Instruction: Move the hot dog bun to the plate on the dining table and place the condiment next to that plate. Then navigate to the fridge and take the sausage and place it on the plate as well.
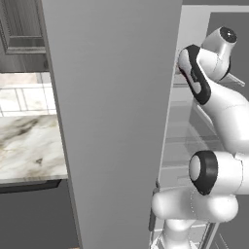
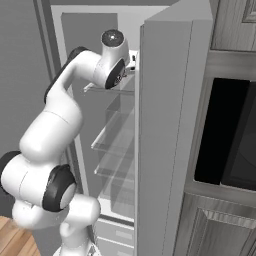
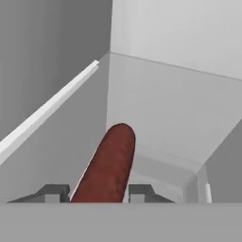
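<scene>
Fridge (image 2: 165,125) interior, gripper (image 3: 99,193) fingers narrowed, seemingly clamping the sausage (image 3: 108,165) between them

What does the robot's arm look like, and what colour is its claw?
The arm is smooth, glossy white, built of fat rounded tube sections. Black bands ring its joints, and a round dark cap tops the wrist. No loose cables show. The claw ends in two small, blocky dark grey fingertips.
</scene>
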